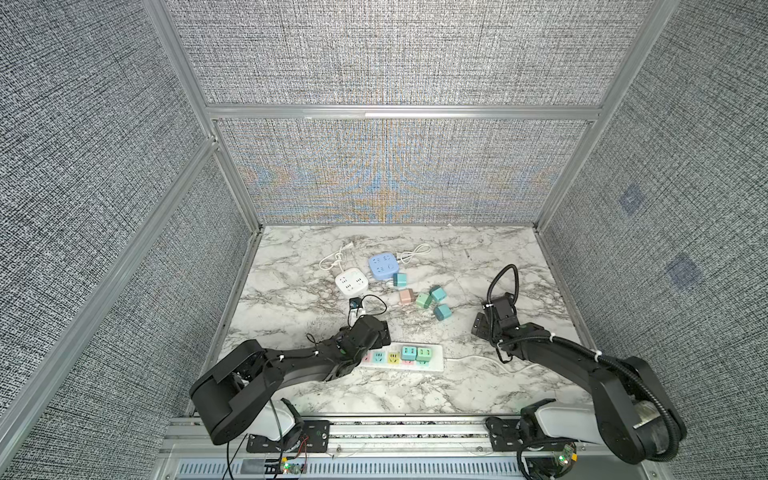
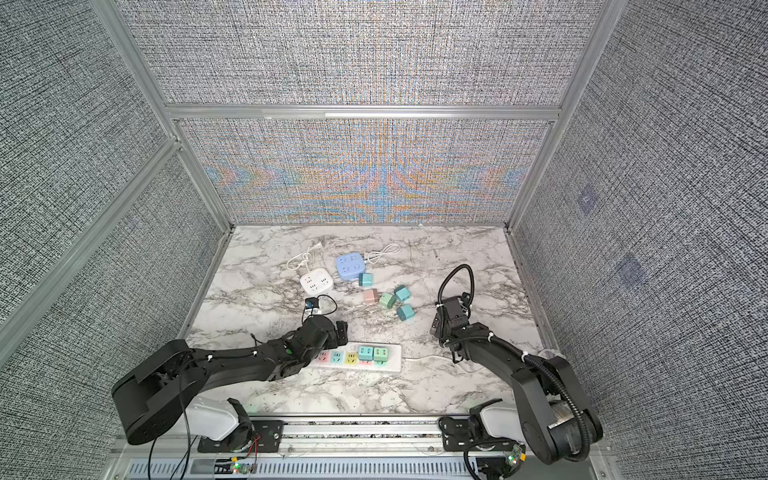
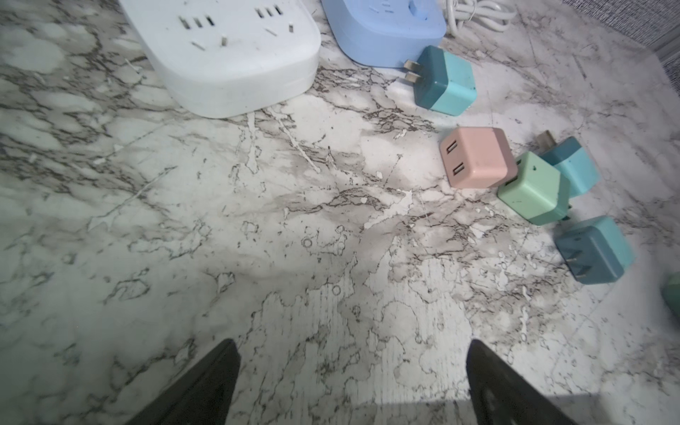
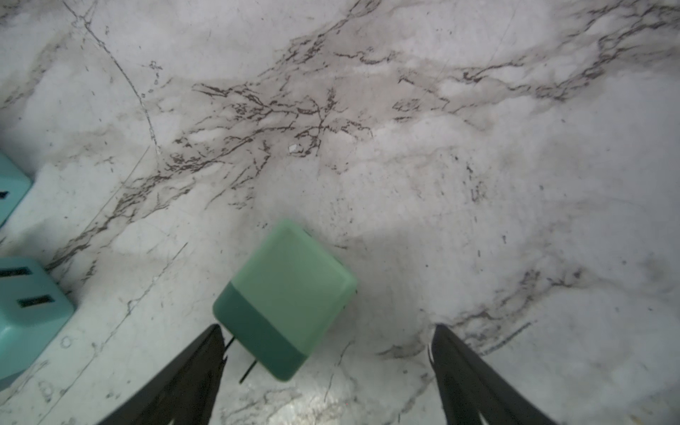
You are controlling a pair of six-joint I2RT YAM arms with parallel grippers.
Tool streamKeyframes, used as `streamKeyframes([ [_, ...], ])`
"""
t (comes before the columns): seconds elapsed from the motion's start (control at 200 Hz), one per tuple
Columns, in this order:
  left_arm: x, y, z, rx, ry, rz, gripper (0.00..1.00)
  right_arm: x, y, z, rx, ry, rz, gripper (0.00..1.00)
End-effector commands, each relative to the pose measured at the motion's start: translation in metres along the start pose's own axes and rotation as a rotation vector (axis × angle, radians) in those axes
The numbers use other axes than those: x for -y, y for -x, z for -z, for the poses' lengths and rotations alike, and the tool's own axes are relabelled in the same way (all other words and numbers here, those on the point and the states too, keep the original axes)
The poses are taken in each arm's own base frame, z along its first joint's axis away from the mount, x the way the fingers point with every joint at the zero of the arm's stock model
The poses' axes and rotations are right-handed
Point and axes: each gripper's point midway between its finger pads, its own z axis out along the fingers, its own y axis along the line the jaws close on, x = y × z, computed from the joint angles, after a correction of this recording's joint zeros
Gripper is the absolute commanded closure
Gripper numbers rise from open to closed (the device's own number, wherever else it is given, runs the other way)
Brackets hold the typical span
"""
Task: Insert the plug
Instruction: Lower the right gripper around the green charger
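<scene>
A light green plug [image 4: 287,298] lies on the marble with its prongs pointing back between my right gripper's [image 4: 327,329] open fingers. It is close to one finger and is not gripped. In both top views the right gripper [image 1: 478,328] hides this plug. The white power strip [image 1: 399,358] lies near the front and has a teal plug [image 1: 409,353] and a green plug [image 1: 424,354] plugged in. My left gripper [image 3: 352,346] is open over bare marble, just behind the strip's left end [image 2: 328,357].
Several loose plugs lie mid-table: teal [image 3: 445,81], pink [image 3: 476,158], green [image 3: 530,187] and teal [image 3: 592,250]. A white cube socket [image 1: 351,282] and a blue one [image 1: 382,266] stand behind with white cords. The small black device [image 1: 355,305] near the left gripper is that arm's wrist camera.
</scene>
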Motion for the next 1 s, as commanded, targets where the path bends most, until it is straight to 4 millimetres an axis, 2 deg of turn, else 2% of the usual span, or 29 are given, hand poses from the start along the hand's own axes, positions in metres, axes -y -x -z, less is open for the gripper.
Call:
streamKeyframes([
  [0.0,-0.006,-0.028,0.005,-0.113,-0.025,0.050,0.03,-0.003,-0.001,-0.001,-0.005,0.004,-0.020,0.14],
  [0.12,-0.003,-0.030,0.009,-0.119,-0.049,0.069,0.03,-0.008,-0.001,-0.007,-0.020,0.003,-0.012,0.20],
  [0.54,0.009,-0.014,0.031,-0.078,-0.106,0.071,0.04,-0.016,0.001,-0.023,-0.044,-0.032,0.013,0.20],
  [0.775,0.007,-0.006,0.041,-0.053,-0.110,0.068,0.04,-0.011,0.008,-0.012,-0.009,-0.037,-0.002,0.19],
  [0.991,0.006,-0.005,0.046,-0.039,-0.126,0.072,0.04,0.004,-0.002,-0.008,-0.011,-0.070,-0.028,0.18],
])
